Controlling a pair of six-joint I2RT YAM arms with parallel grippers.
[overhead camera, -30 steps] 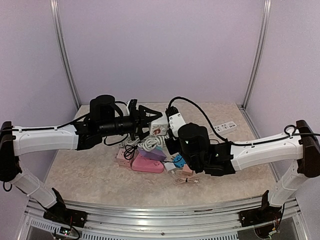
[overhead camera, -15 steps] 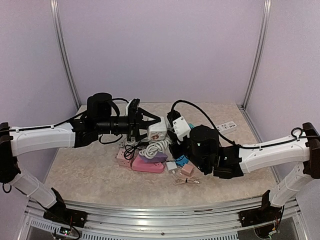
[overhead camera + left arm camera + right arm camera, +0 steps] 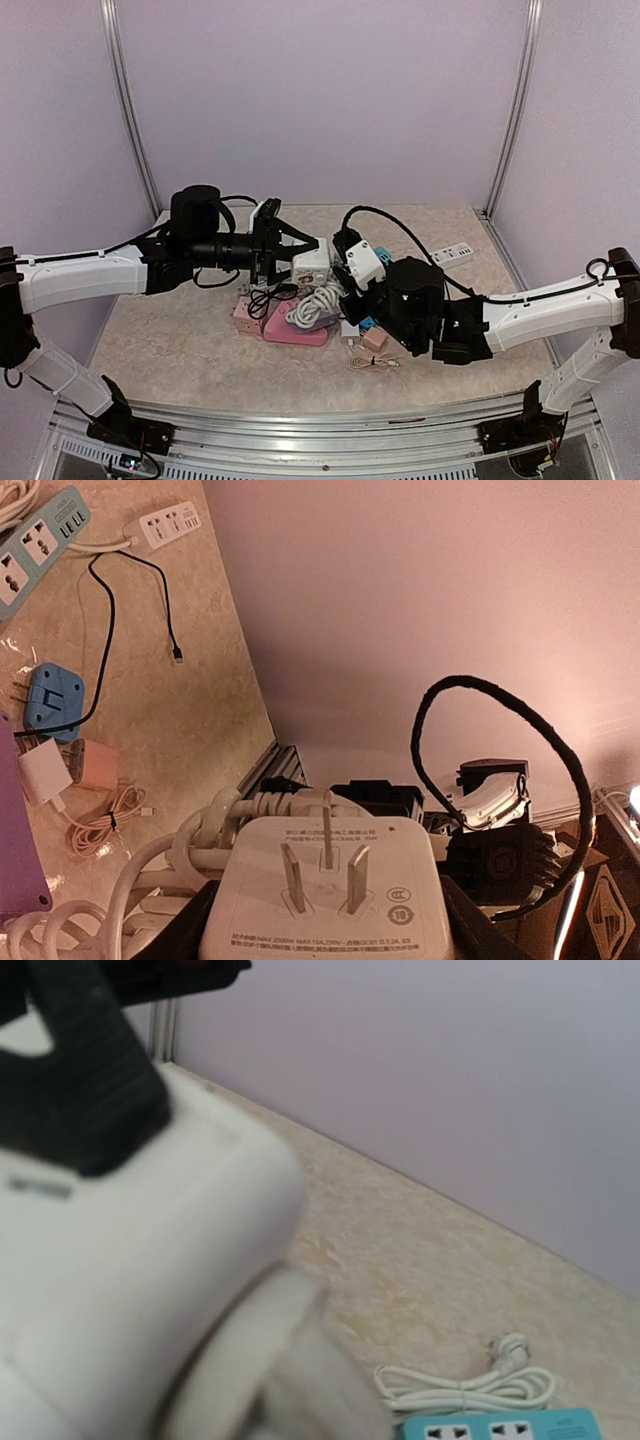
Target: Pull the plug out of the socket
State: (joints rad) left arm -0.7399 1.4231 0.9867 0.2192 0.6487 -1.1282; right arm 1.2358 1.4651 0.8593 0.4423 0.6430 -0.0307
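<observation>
Nearest, a pink power strip (image 3: 296,333) lies on the counter (image 3: 180,350) under a coiled white cable (image 3: 314,301). Above, at twelve o'clock, the left claw (image 3: 306,257) is clamped on the socket cube (image 3: 315,268) — at its three o'clock, the right claw (image 3: 352,264) pinches the white plug (image 3: 365,263). Farthest, at two o'clock — a white strip (image 3: 452,253).
</observation>
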